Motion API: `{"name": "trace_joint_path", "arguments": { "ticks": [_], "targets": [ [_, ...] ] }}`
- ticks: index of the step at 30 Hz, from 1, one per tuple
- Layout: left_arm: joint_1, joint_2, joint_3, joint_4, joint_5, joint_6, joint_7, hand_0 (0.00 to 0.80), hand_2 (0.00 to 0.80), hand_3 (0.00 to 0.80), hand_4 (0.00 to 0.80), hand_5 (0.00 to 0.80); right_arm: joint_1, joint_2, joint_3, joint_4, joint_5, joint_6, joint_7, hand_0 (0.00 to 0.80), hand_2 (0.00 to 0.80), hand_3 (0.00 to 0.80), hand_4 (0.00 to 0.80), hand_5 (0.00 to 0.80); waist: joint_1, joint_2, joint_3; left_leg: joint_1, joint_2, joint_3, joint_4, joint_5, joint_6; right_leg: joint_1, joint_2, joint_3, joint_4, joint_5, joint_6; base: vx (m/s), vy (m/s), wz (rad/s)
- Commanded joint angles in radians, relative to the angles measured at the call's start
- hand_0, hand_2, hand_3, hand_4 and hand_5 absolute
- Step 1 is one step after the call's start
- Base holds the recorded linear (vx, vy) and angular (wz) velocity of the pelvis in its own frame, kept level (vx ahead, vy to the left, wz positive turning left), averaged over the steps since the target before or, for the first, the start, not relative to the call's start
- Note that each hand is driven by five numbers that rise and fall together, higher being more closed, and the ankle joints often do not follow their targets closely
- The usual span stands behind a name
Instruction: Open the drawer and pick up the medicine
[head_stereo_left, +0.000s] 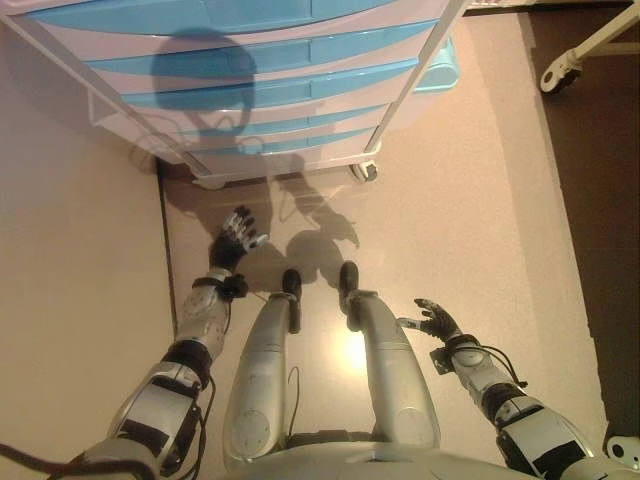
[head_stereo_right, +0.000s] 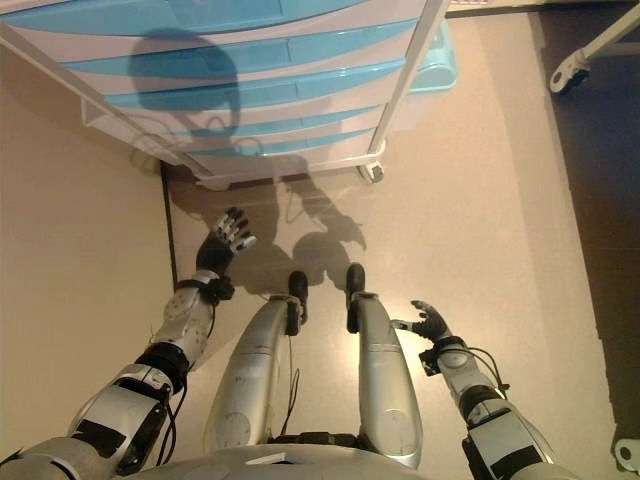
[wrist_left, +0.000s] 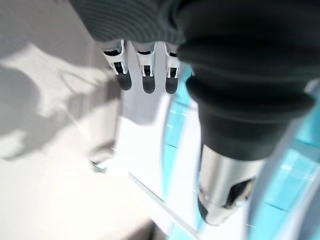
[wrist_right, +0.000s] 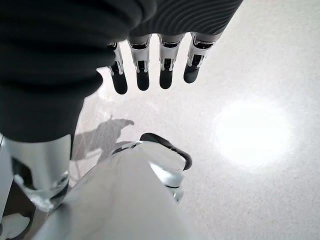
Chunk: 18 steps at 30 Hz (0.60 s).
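A white drawer cabinet (head_stereo_left: 250, 90) with several shut blue drawers stands on castors ahead of me. No medicine shows in any view. My left hand (head_stereo_left: 235, 238) is open and empty, raised toward the cabinet's lower front, a short way from it. Its wrist view shows the straight fingers (wrist_left: 145, 75) with the cabinet's white frame and blue drawer fronts (wrist_left: 175, 120) past them. My right hand (head_stereo_left: 437, 320) is open and empty, low at my right side over the floor, with its straight fingers (wrist_right: 150, 70) showing in its wrist view.
The cabinet's castor (head_stereo_left: 366, 171) rests on the beige floor. A light wall or panel (head_stereo_left: 70, 280) runs along my left. A second castor on a pale frame (head_stereo_left: 560, 70) stands at the far right by a dark floor strip (head_stereo_left: 600, 250).
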Motion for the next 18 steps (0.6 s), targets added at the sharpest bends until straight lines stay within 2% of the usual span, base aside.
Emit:
{"name": "trace_joint_path", "arguments": {
  "ticks": [1, 2, 3, 6, 12, 18],
  "targets": [
    [0.007, 0.009, 0.044, -0.084, -0.118, -0.045, -0.075, 0.0, 0.0, 0.0, 0.0, 0.0, 0.116, -0.032, 0.041, -0.025, 0.011, -0.009, 0.0, 0.0, 0.0, 0.0, 0.0, 0.0, -0.014, 0.019, -0.047, 0.016, -0.04, 0.019, -0.062, 0.012, 0.031, 0.018, 0.051, -0.008, 0.047, 0.004, -0.02, 0.02, -0.006, -0.07],
    [-0.005, 0.014, 0.044, -0.093, -0.146, -0.043, -0.094, 0.0, 0.0, 0.0, 0.0, 0.0, 0.115, -0.031, 0.045, -0.028, 0.012, -0.008, -0.002, 0.0, 0.0, 0.0, 0.0, 0.0, -0.016, 0.018, -0.046, 0.014, -0.038, 0.022, -0.059, 0.009, 0.032, 0.019, 0.052, -0.006, 0.045, 0.004, -0.02, 0.087, 0.008, -0.05],
    [-0.012, 0.014, 0.044, -0.099, -0.18, -0.035, -0.117, 0.0, 0.0, 0.0, 0.0, 0.0, 0.115, -0.031, 0.048, -0.03, 0.015, -0.008, -0.003, 0.0, 0.0, 0.0, 0.0, 0.0, -0.017, 0.019, -0.043, 0.022, -0.039, 0.017, -0.044, -0.023, 0.029, 0.028, 0.055, -0.001, 0.06, -0.025, -0.015, 0.081, 0.007, -0.06],
    [-0.031, 0.014, 0.052, -0.121, -0.257, -0.028, -0.188, 0.0, 0.0, 0.0, 0.0, 0.0, 0.113, -0.029, 0.053, -0.037, 0.016, -0.005, -0.003, 0.0, 0.0, 0.0, 0.0, 0.0, -0.022, 0.015, -0.041, 0.016, -0.036, 0.021, -0.033, -0.033, 0.031, 0.026, 0.059, 0.004, 0.062, -0.026, -0.015, 0.042, 0.002, -0.07],
    [-0.108, 0.033, 0.058, -0.199, -0.303, -0.06, -0.23, 0.0, 0.0, 0.0, 0.0, 0.0, 0.124, -0.023, 0.07, -0.06, 0.015, 0.002, -0.008, 0.0, 0.0, 0.0, 0.0, 0.0, -0.037, 0.007, -0.03, 0.014, -0.026, 0.033, -0.017, -0.05, 0.033, 0.028, 0.067, 0.018, 0.064, -0.023, -0.011, 0.031, 0.003, -0.09],
    [-0.203, 0.052, 0.059, -0.252, -0.41, -0.009, -0.263, 0.0, 0.0, 0.0, 0.0, 0.0, 0.133, -0.014, 0.093, -0.068, 0.016, -0.002, -0.012, 0.0, 0.0, 0.0, 0.0, 0.0, -0.053, -0.003, -0.022, 0.02, -0.02, 0.043, -0.011, -0.066, 0.038, 0.035, 0.077, 0.032, 0.055, -0.017, -0.006, 0.011, -0.001, -0.02]
  ]
}}
